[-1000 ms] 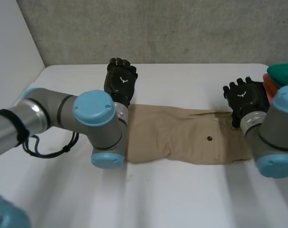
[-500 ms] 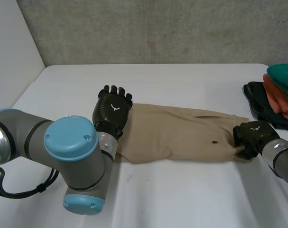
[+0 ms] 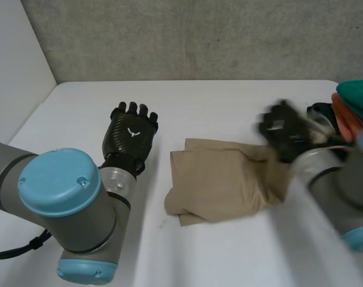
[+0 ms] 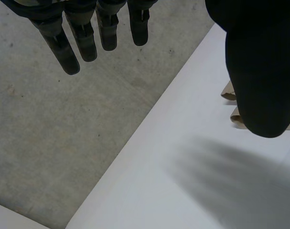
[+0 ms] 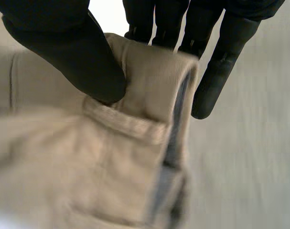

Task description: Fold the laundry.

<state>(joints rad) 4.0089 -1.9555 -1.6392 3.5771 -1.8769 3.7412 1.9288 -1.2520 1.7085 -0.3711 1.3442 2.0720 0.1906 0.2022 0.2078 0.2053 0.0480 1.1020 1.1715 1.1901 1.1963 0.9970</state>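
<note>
The tan trousers (image 3: 220,185) lie bunched in the middle of the table (image 3: 229,98). Their right end is lifted and pinched between the thumb and fingers of the right hand (image 3: 286,128). The left hand (image 3: 130,134) hovers just left of them, fingers straight and apart, holding nothing; a clothes pile (image 3: 351,98) sits at the table's right edge.

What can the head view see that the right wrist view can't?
Head view alone: the robot's left hand, open above the white table, and a pile of clothes at the table's right end. Right wrist view alone: a close look at the right hand pinching a thick edge of the tan trousers between its thumb and fingers. Both: the right hand and the tan trousers.
</note>
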